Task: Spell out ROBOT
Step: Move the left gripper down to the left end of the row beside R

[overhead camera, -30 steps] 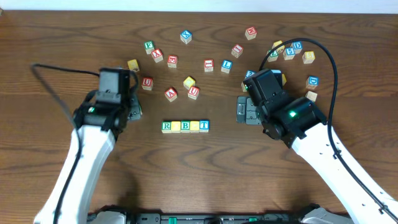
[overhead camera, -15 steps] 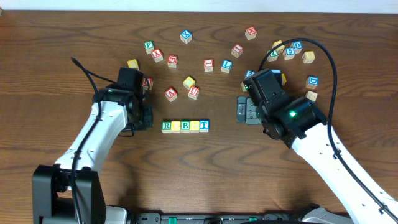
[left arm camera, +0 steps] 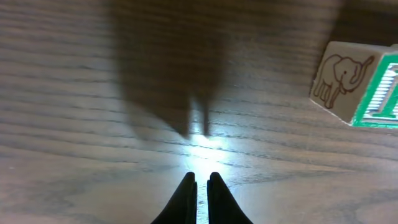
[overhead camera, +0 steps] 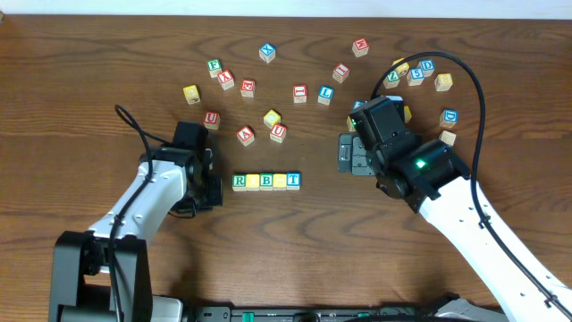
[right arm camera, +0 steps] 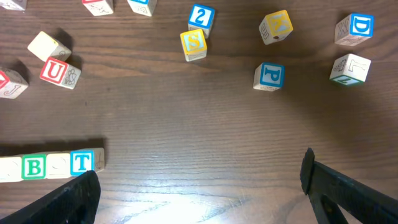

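Note:
Five cubes stand in a row at mid-table: green R, a yellow-faced cube, green B, another yellow-faced cube and blue T. My left gripper is shut and empty, low over the wood just left of the R cube. In the left wrist view its fingers are together, and the R cube shows an elephant side at top right. My right gripper is open and empty, right of the row. The right wrist view shows B and T.
Many loose letter cubes lie scattered across the far half of the table, among them a red U, a plain yellow cube, a red A, a green F and a blue P.
My left arm has swung down and to the right, bringing its shut gripper beside the left end of the row. The right arm and the cubes have hardly moved.

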Robot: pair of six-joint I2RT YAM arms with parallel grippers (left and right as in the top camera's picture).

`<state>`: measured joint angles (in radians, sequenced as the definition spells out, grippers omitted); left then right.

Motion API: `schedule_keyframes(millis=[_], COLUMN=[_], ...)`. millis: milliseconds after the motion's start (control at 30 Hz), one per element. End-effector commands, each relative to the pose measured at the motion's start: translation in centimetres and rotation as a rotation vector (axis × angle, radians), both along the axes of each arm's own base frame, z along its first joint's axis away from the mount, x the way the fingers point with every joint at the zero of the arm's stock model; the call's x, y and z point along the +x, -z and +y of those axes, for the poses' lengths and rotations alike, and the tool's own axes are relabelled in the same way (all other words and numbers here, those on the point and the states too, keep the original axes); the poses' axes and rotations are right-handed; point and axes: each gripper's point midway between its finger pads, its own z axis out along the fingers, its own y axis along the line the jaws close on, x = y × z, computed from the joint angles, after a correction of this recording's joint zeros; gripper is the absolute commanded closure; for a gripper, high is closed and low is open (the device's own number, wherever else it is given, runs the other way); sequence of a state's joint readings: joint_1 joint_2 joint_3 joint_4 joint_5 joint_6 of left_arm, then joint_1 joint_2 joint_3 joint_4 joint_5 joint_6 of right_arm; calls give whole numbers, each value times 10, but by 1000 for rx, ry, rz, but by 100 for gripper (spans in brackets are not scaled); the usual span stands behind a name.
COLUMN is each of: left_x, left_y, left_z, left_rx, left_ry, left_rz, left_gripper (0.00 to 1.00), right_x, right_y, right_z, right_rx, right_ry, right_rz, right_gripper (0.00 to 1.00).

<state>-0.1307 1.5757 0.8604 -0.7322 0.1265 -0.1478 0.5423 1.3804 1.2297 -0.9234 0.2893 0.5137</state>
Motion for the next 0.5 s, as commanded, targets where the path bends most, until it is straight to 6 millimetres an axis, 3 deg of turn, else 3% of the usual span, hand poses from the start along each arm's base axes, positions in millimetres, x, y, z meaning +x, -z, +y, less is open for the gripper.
schedule_keyframes(millis=[0,467], left_x=[6,48], left_y=[1,-6], left_z=[-3,-10], left_rx=[-25,-40], left_ry=[17,70], left_rz=[-21,-203], left_gripper=[92,92], right_x=[3,2], right_y=[-9,-9], right_z=[-5,-5], right_rx=[-13,-13], right_ry=[5,6], right_rz=[-31,-30], right_gripper=[1,1])
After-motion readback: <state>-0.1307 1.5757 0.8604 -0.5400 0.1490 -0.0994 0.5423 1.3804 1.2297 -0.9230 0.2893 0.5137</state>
